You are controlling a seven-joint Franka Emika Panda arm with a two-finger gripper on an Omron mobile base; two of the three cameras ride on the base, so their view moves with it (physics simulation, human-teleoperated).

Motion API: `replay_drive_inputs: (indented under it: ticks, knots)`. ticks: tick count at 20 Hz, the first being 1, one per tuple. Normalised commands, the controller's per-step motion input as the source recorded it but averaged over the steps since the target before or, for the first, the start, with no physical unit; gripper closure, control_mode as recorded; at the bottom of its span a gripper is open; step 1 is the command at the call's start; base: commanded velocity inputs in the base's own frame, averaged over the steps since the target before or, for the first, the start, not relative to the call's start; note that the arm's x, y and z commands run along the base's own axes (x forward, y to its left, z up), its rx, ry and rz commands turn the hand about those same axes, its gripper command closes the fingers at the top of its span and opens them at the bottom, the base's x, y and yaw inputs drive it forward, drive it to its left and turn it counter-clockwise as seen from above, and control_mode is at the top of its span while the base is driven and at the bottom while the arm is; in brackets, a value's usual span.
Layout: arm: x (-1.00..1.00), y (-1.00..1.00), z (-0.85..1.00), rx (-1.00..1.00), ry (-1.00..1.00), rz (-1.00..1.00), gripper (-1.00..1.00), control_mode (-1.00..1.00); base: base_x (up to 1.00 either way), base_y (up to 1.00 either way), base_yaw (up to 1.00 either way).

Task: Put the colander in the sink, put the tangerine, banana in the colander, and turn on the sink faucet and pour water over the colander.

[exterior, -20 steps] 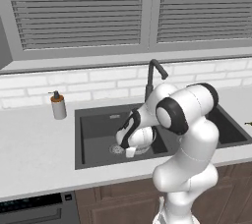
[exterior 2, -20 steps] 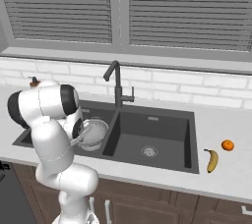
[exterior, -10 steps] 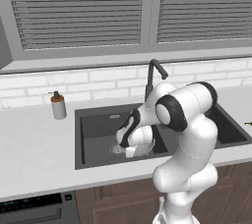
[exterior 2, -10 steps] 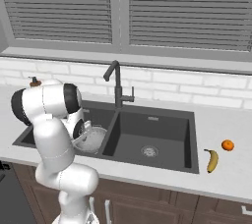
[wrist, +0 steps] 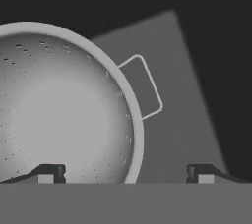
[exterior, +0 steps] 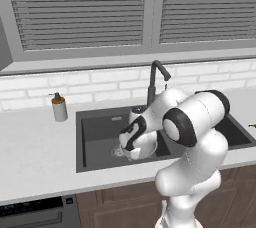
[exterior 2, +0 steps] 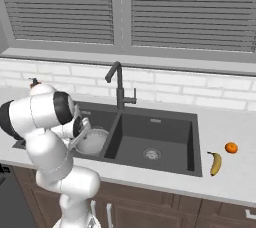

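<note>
The sink (exterior 2: 150,122) is a dark double basin set in the pale counter (exterior 2: 235,172), with the faucet (exterior 2: 118,84) rising behind the divider between its basins. The colander (exterior 2: 94,141) sits upright in the left basin, mouth up, on the basin floor, so the first step looks done. In the hand view the colander's rim runs between the two fingertips and one wire handle (wrist: 142,86) sticks out sideways over the basin floor. The gripper (wrist: 125,173) hangs just above that rim with its jaws spread wide and nothing between them.

The banana (exterior 2: 216,163) lies on the counter right of the sink, just beside the rim, its long axis running roughly from the front edge toward the wall, its curve bowing away from the sink. The tangerine (exterior 2: 231,147) rests just beyond it, near but apart, further from the sink.

As a judgement: the colander is stiff, light metal, and its thin rim or handle is the natural hold. The banana is soft and bruisable, best pinched across its middle, square to its length. The tangerine is round, smooth and apt to roll, so the fingers should close across its widest part from above.
</note>
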Motion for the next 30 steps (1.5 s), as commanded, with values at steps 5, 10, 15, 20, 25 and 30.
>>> replay_drive_inputs:
  ticks: [5,10,15,20,25,30]
  knots:
    - [-0.15,0.14,0.74,-0.13,0.01,0.00,-1.00,-1.00,0.00,0.00,0.00]
    - [-0.23,0.03,0.86,-0.06,0.11,0.09,-1.00,-1.00,0.00,0.00,0.00]
    - [-0.48,-0.01,0.81,-0.07,0.11,0.34,-1.00,-1.00,0.00,0.00,0.00]
    - [-0.87,-0.17,0.49,0.00,0.00,0.47,-1.00,-1.00,0.00,0.00,0.00]
    - [-0.84,-0.24,0.36,0.00,0.00,0.48,-1.00,-1.00,0.00,0.00,0.00]
    - [-0.81,-0.49,0.29,0.00,0.00,0.43,-1.00,-1.00,0.00,0.00,0.00]
